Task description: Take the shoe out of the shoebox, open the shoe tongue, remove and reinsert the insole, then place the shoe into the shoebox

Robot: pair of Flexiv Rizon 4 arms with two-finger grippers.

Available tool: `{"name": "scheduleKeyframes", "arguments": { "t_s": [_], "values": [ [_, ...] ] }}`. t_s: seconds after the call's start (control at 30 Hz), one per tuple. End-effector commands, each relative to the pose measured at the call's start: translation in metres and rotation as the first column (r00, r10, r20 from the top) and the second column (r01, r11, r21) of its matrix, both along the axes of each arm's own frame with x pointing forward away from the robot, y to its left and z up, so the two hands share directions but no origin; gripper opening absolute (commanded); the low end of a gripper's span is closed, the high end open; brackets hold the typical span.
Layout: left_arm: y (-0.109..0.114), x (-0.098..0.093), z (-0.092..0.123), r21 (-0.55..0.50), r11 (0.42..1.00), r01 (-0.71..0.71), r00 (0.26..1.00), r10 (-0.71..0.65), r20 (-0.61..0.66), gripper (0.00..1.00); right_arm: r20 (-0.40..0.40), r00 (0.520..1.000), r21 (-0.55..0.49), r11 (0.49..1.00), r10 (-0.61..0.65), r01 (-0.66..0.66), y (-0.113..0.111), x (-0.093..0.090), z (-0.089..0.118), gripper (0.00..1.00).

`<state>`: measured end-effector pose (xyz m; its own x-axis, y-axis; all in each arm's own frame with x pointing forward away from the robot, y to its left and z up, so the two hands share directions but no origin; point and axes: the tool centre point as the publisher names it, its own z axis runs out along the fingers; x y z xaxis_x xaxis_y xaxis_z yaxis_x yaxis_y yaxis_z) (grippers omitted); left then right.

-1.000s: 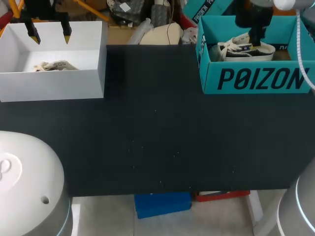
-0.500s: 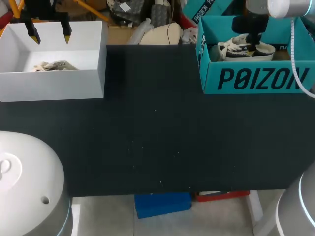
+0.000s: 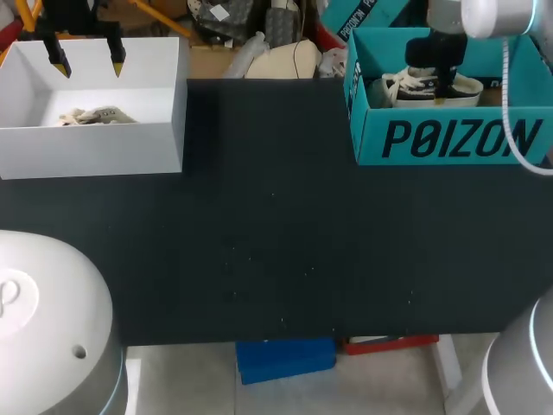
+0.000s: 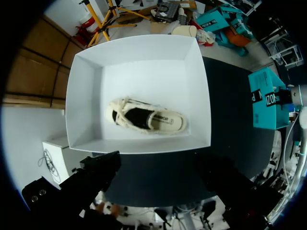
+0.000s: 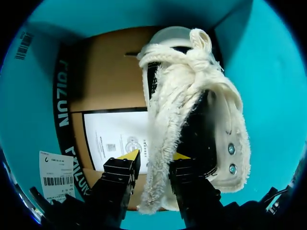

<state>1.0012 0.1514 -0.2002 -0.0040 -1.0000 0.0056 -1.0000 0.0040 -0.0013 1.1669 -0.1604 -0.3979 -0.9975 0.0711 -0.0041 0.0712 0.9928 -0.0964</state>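
A cream and black canvas shoe [image 3: 419, 86] lies in the teal shoebox [image 3: 449, 138] at the table's back right. My right gripper [image 3: 442, 82] reaches down into that box. In the right wrist view the gripper [image 5: 153, 155] is shut on the frayed cream side of the shoe [image 5: 192, 96], one yellow tip on each side. Brown cardboard and a printed sheet line the shoebox floor [image 5: 105, 96]. My left gripper [image 3: 87, 63] hangs open above the white box [image 3: 95, 151] at the back left. Straight below the left gripper [image 4: 158, 163], a second, similar shoe [image 4: 146, 119] lies in that box.
The black table top [image 3: 276, 242] stretches between the white box [image 4: 86, 105] and the teal shoebox. The second shoe [image 3: 95, 114] rests on the white box's floor.
My right arm has moved down into the teal box and its fingers have drawn in on the shoe's side. The left arm has not moved.
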Motion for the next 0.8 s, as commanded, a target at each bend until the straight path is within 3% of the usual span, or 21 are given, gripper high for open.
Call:
{"name": "scheduleKeyframes", "arguments": {
  "t_s": [0.03,0.1,0.13,0.17,0.57,0.8],
  "values": [
    [-0.001,0.0,0.0,0.003,1.0,-0.002,1.0,0.002,-0.001,1.0,-0.017,1.0,-0.004,1.0,-0.008,0.008,0.002,0.006,-0.007,0.28],
    [-0.001,0.0,0.0,0.003,1.0,-0.002,1.0,0.002,-0.001,1.0,-0.016,1.0,-0.006,1.0,-0.015,0.015,0.002,0.006,-0.007,0.17],
    [-0.001,0.0,0.0,0.003,1.0,-0.002,1.0,0.002,-0.001,1.0,-0.012,1.0,-0.006,1.0,-0.019,0.018,0.003,0.006,-0.007,0.03],
    [-0.001,0.0,0.0,0.003,1.0,-0.002,1.0,0.002,-0.001,1.0,-0.009,1.0,-0.008,1.0,-0.021,0.021,0.003,0.005,-0.006,0.0],
    [-0.001,0.0,0.0,0.003,1.0,-0.002,1.0,0.002,-0.001,1.0,0.059,0.995,-0.029,0.996,-0.079,0.08,-0.004,-0.034,0.03,0.0],
    [-0.001,0.0,0.0,0.003,1.0,-0.002,1.0,0.002,-0.001,1.0,0.163,0.979,-0.06,0.989,-0.124,0.136,-0.003,-0.058,0.08,0.0]
  ]
}}
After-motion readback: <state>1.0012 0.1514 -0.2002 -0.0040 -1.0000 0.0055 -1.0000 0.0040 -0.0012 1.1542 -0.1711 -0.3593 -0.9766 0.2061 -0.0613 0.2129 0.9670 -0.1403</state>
